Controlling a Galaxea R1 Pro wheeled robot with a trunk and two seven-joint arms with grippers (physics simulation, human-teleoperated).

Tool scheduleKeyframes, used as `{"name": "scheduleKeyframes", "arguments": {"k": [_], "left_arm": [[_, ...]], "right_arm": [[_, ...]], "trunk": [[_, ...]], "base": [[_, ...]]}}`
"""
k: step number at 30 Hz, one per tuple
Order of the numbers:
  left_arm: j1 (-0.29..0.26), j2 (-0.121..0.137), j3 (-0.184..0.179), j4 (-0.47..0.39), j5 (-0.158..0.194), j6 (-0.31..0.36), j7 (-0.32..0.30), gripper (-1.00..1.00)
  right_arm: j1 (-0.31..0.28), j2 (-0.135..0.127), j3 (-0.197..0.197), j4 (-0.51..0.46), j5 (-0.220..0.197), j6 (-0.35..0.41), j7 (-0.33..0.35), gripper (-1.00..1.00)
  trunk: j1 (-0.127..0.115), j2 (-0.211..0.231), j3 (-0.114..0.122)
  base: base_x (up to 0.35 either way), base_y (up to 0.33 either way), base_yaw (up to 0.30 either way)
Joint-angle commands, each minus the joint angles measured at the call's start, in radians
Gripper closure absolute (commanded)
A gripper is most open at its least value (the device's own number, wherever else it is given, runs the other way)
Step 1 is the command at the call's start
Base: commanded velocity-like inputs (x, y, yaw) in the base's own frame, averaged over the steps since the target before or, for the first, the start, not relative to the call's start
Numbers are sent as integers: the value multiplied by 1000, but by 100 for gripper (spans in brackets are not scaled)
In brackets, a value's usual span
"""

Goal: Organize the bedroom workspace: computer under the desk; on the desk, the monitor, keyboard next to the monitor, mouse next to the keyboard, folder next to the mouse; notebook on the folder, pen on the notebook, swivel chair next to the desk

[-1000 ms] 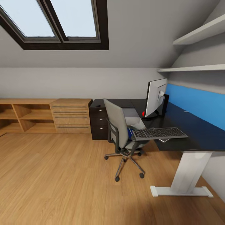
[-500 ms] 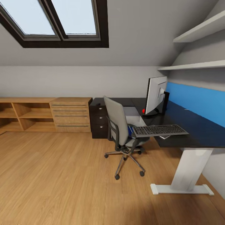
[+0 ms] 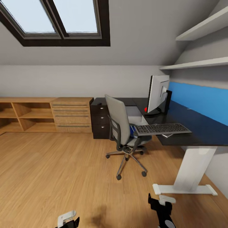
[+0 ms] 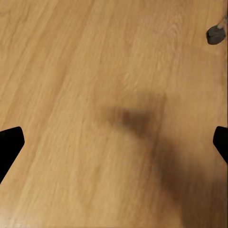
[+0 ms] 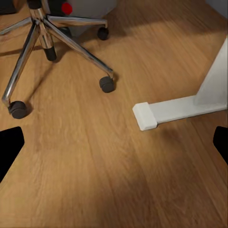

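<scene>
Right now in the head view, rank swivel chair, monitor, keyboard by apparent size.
1. swivel chair, largest, though not nearest the camera.
2. monitor and keyboard: too close to rank; the monitor is seen nearly edge-on, the keyboard is long but thin.

Counter (image 3: 202,134): black top, white leg, bright blue back panel, black drawer unit. Monitor (image 3: 157,93): pale grey-white back, black edge and stand, red dot at the lower corner. Keyboard (image 3: 161,129): silver-grey frame, black keys. Swivel chair (image 3: 122,126): grey upholstery, black frame and castors, chrome star base. Folder (image 3: 132,130): a sliver of blue on the seat. Floor (image 3: 57,177): honey-brown wood planks, lengthwise grain. Drawer chest (image 3: 72,114): light wood, grey handles. Skylight (image 3: 60,22): dark brown frame, pale panes. Walls and shelves: off-white grey. Left gripper (image 4: 114,142), right gripper (image 5: 114,142): black jaws.
</scene>
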Motion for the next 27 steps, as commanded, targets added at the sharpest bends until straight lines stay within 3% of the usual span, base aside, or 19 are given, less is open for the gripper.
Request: {"name": "scheduleKeyframes", "arguments": {"k": [1,2,7,8,12,21,27], "left_arm": [[-12,-4,1,-1,10,15,-3,-100],[-36,-14,1,-2,8,36,-3,-100],[-110,-29,0,-3,6,71,17,-100],[-154,-35,0,-3,5,87,48,-100],[-198,-43,-1,-13,4,104,69,-100],[-218,-43,-3,-142,2,111,75,-100],[-218,-43,-4,-208,2,112,73,-100]], "right_arm": [[-23,1,-2,16,-10,-3,3,-100],[-63,1,-2,42,-10,1,3,-100],[-155,3,-2,85,-10,7,3,-100],[-194,5,-2,94,-10,8,3,-100],[-241,7,-2,97,-11,7,3,-100],[-344,17,-2,93,-12,6,3,-100],[-372,18,-2,83,-11,5,2,-100]], "trunk": [[4,-8,-4],[8,-15,-7],[27,-50,-23],[31,-57,-26],[46,-85,-39],[80,-148,-67],[103,-190,-86]], "base": [[0,0,0],[0,0,0],[0,0,0],[0,0,0],[0,0,0],[0,0,0],[0,0,0]]}}
